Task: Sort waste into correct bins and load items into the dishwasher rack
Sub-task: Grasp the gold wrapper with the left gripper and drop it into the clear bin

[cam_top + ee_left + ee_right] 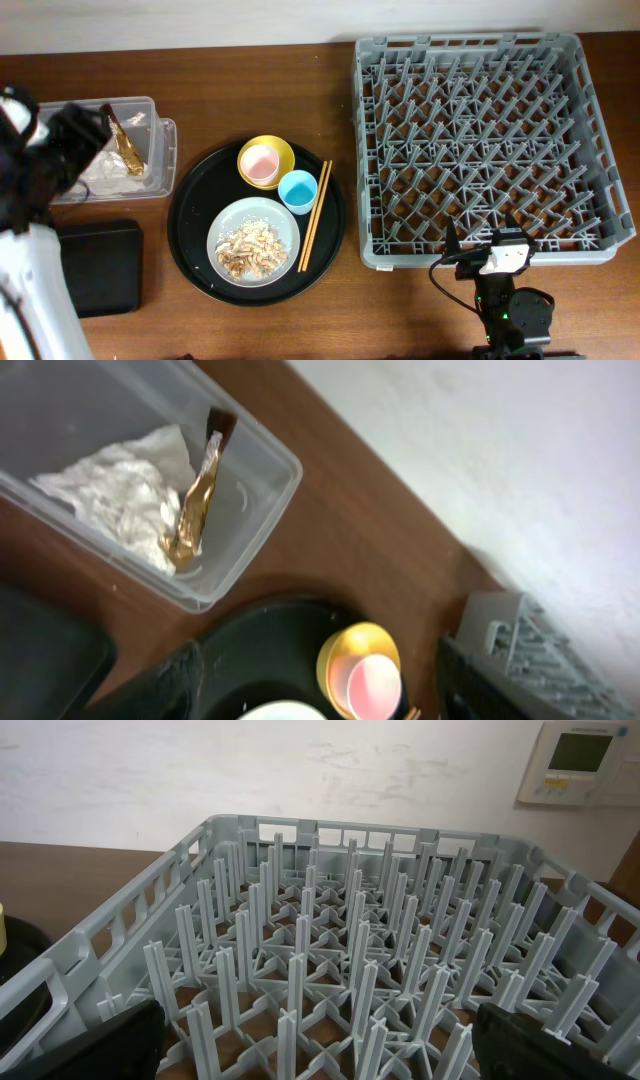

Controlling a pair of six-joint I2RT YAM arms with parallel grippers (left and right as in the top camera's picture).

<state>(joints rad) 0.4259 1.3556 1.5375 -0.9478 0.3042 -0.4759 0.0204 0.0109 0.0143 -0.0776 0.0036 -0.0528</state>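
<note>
The clear tub (pixel 160 150) at the left holds the white napkin (pixel 110 495) and the gold-brown wrapper (pixel 195 500). The black tray bin (pixel 100 265) lies in front of it. On the round black tray (pixel 190 220) stand the yellow bowl (pixel 282 150) with the pink cup (pixel 261 164) inside it, the light-blue cup (pixel 297 190), the chopsticks (pixel 315 215) and the grey plate (pixel 288 228) with food scraps (pixel 250 248). My left gripper (pixel 88 135) is open and empty above the tub. My right gripper (pixel 487 240) is open and empty at the near edge of the rack (pixel 490 140).
The round black tray sits between the bins and the rack. A white wall runs along the table's far edge. In the right wrist view the rack's upright pegs (pixel 350 920) fill the space ahead of my open fingers (pixel 325 1050).
</note>
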